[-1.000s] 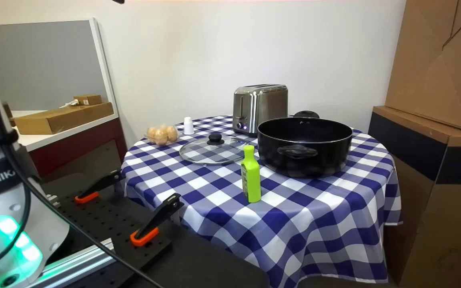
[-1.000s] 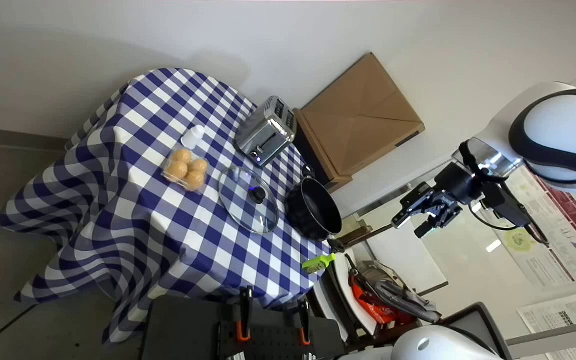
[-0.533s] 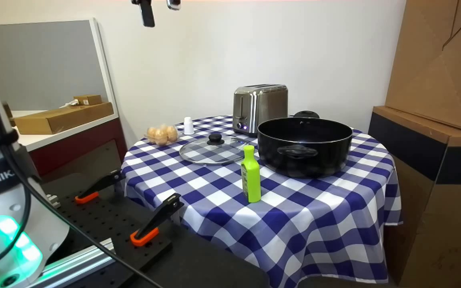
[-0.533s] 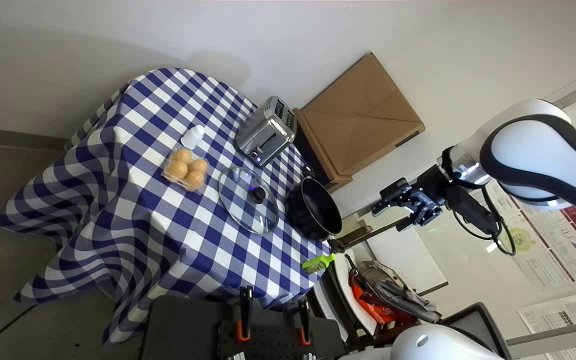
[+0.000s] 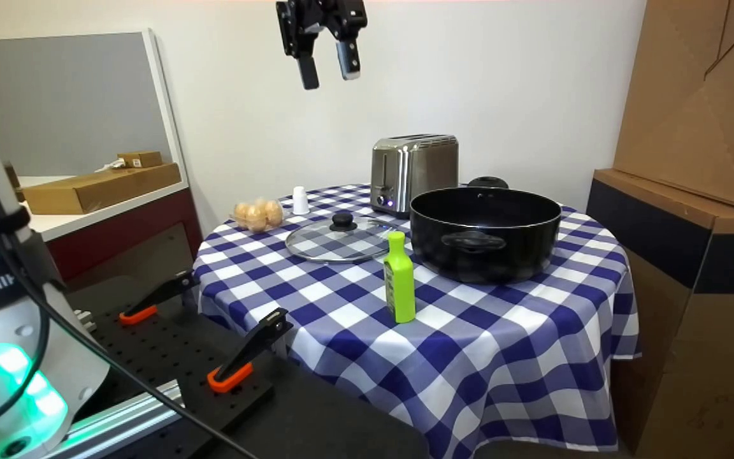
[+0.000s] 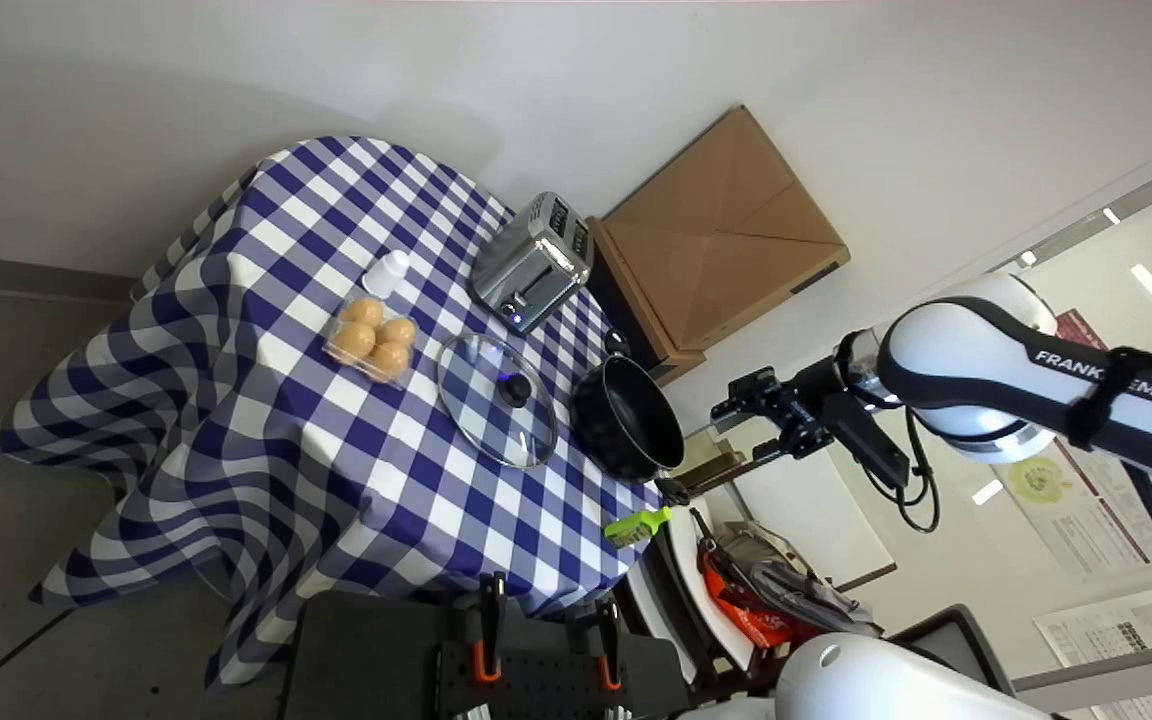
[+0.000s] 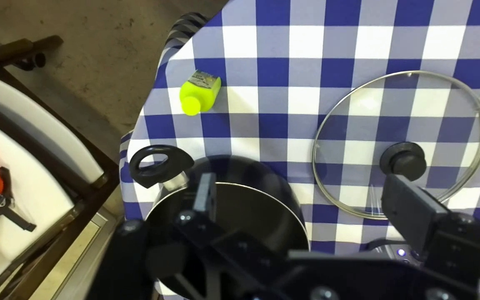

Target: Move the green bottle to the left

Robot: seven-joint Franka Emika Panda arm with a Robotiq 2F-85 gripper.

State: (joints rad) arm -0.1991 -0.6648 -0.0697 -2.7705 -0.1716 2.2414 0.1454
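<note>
- Green bottle: small, slim, bright lime green from base to cap; shoulders taper into a narrow neck.
- Label: greyish with darker print, on the body; too small for me to read.
- Pose: upright on its base. I take this from an exterior view; where the bottle slants in an exterior view, the whole scene slants with it.
- Wrist view: I look down on the round cap, label side toward the top of frame.
- Position: on the checked cloth of the table, close to its edge.
- Nearest object I note: black pot, one handle near the bottle, bare cloth between.
</note>
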